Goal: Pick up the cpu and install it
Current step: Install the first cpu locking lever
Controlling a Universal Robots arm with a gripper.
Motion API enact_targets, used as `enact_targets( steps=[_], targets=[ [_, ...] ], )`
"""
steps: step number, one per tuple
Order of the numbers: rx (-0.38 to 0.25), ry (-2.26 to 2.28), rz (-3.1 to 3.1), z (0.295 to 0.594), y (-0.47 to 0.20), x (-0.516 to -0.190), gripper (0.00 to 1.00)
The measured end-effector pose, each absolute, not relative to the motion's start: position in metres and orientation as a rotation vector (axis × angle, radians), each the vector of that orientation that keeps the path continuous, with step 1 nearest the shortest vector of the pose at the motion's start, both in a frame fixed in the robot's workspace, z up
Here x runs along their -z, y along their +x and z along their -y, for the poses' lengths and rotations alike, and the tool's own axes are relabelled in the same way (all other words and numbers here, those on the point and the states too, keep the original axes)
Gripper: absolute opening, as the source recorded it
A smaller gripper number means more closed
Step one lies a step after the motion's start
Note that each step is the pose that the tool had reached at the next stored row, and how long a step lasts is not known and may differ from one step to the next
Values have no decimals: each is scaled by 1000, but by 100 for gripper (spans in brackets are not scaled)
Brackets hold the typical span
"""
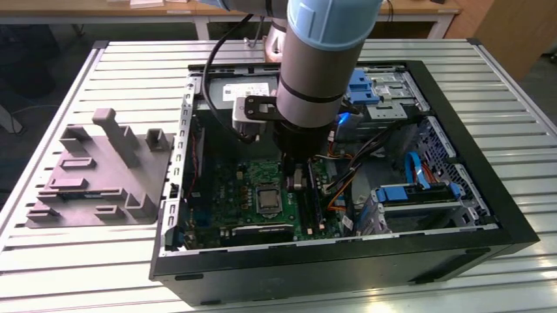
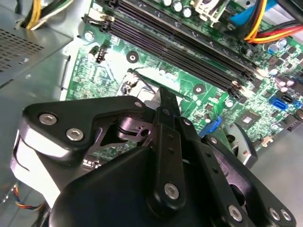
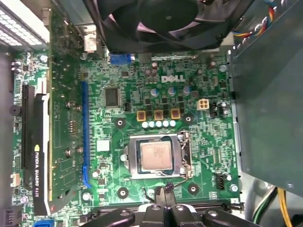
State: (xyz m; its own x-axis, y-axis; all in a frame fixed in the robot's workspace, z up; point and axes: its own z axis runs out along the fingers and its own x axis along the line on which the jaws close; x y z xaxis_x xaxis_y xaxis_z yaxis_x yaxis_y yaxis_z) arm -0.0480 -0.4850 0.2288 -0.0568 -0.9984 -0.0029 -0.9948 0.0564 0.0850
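Note:
The cpu (image 3: 155, 156), a pale silvery square, lies flat inside the metal-framed socket (image 3: 185, 156) of the green motherboard (image 3: 208, 137). In the exterior view the cpu (image 1: 268, 199) sits in the middle of the board inside the open computer case. My gripper (image 3: 164, 189) hangs just above the board beside the socket's edge, a short way off the cpu. Its two slim black fingers are pressed together with nothing between them. In the exterior view the gripper (image 1: 299, 186) stands to the right of the cpu. The gripper (image 2: 165, 94) hides most of the socket in the second wrist view.
A black case (image 1: 487, 215) wall rings the board. Memory slots (image 2: 189, 47), a black fan (image 3: 161, 19), a graphics card (image 3: 38, 156) and orange and yellow cables (image 1: 344, 186) crowd around the socket. A grey plastic tray (image 1: 96, 176) with upright posts stands on the slatted table at the exterior view's left.

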Motion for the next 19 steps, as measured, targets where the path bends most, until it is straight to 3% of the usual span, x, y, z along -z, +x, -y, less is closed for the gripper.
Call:
enact_targets(
  steps=[19],
  targets=[
    [88,2189,2182,499,-49,-217,11]
  ],
)
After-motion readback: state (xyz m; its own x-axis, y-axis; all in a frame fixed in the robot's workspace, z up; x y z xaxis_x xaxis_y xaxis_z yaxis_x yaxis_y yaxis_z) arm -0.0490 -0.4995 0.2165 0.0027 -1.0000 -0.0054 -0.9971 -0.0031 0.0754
